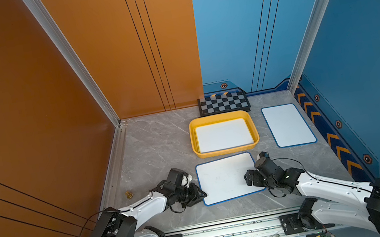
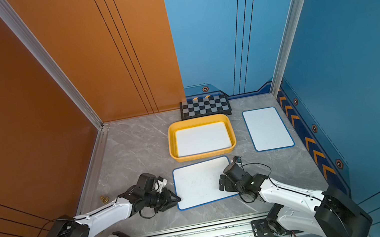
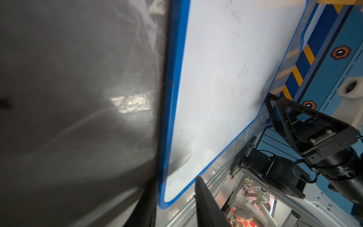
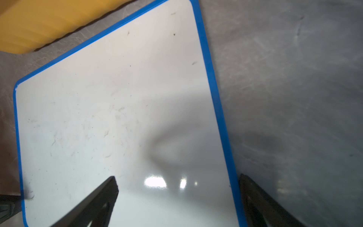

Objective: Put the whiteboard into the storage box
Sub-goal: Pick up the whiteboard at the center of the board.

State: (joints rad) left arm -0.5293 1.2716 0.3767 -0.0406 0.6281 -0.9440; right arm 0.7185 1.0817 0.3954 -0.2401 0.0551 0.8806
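Whiteboard (image 1: 226, 178) nearest me, white with a blue rim, lay on the table (image 1: 152, 152) just in front of the storage box (image 1: 227, 150), its long side running along the box's near wall with a narrow gap between them. I had the left gripper (image 1: 204, 195) at that board's left edge, close to the near corner; in the left wrist view one finger (image 3: 206, 206) sat over the white face and a dark shape lay on the table side of the blue rim, so the jaws were about the edge, but I could not tell whether they had clamped it. The right gripper (image 1: 249, 177) hovered over the board's right edge with its fingers (image 4: 106, 194) spread wide, one above the white face and the other out past the rim over the table, holding nothing. Inside the yellow box a second board (image 1: 223, 134) lay flat, filling most of the floor. A third board (image 1: 287, 125) lay on the table to the right of the box, apart from it, near the blue side wall. Behind the box, against the back wall, sat a black-and-grey checkerboard (image 1: 223, 104). A small brass-coloured piece (image 1: 129, 194) stood near the table's left edge.
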